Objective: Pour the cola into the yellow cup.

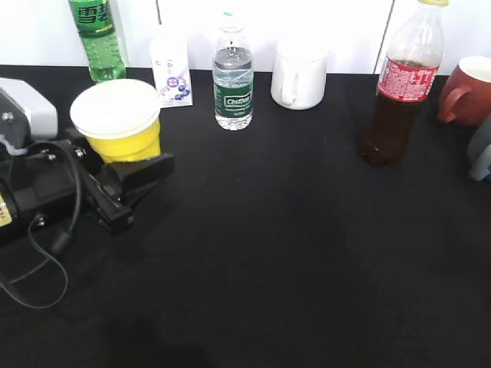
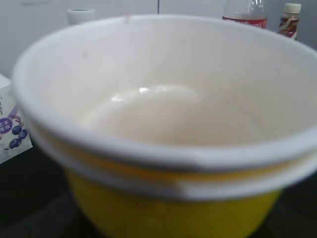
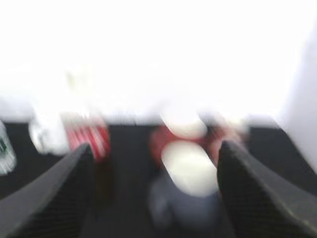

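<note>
1. One cup-holding step is being seen: the yellow cup (image 1: 121,120), empty, is being gripped by the left gripper (image 1: 126,180) near the bench's left edge.
2. The cola (image 1: 402,86) is standing capped, untouched, near the back-right corner.
3. The right gripper (image 3: 156,198) is being held wide, empty; its reach to the cola is being called for next.
4. Open bench is lying between them toward the front edge; mugs are crowding the cola's right.

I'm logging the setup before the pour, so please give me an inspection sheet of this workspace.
Surface: black table, no spills seen.
Job's things: cola bottle upright at right, yellow cap on; yellow cup at left, inside empty.
Clutter: green soda bottle, small carton, water bottle, white mug, reddish-brown mug.
Grippers: left end effector shut on the cup; right end effector open, holding nothing, view blurred.
Cables: black cable looping beside the left arm.
Surroundings: white wall behind the table.
</note>
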